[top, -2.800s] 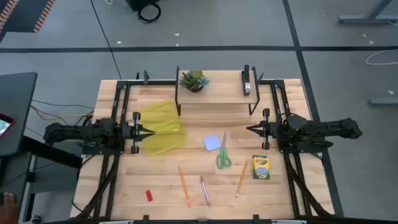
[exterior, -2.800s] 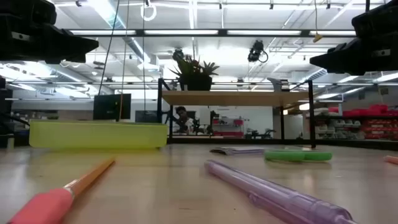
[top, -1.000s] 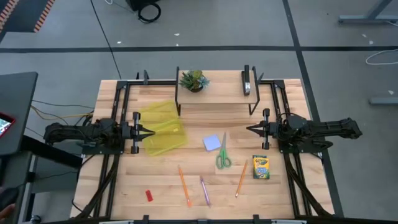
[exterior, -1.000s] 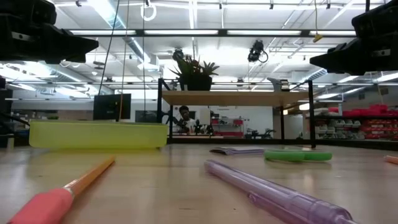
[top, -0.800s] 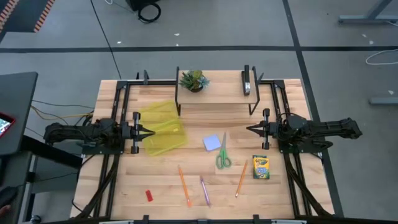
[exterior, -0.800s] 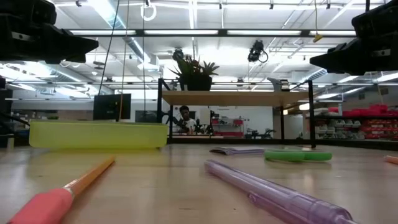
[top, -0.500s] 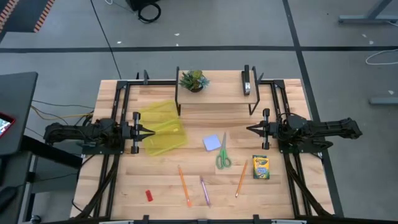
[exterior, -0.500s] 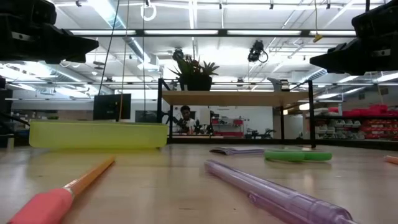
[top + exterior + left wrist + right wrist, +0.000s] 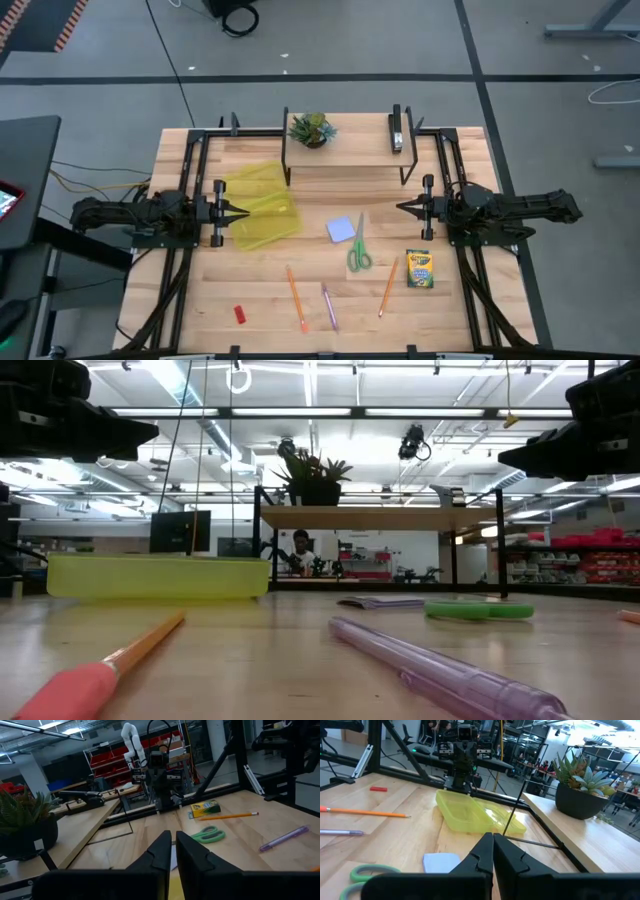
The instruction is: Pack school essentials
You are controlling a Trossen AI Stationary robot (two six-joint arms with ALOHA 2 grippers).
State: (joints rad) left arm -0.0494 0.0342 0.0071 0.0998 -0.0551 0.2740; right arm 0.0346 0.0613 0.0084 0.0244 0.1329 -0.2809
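Nothing has moved on the tabletop (image 9: pixel 260 290). Scissors (image 9: pixel 358 249) lie mid-table, blades pointing toward the shelf (image 9: pixel 350 150), handles toward the near edge. Left gripper (image 9: pixel 243 211) shows a narrow slit above the yellow tray (image 9: pixel 262 206); right gripper (image 9: pixel 400 208) is pinched closed, empty.

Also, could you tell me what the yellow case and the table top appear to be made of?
The yellow case looks like translucent glossy plastic: the table shows faintly through it and light glints off its rim. The table top looks like light wood in a smooth finish, with visible plank seams and grain.
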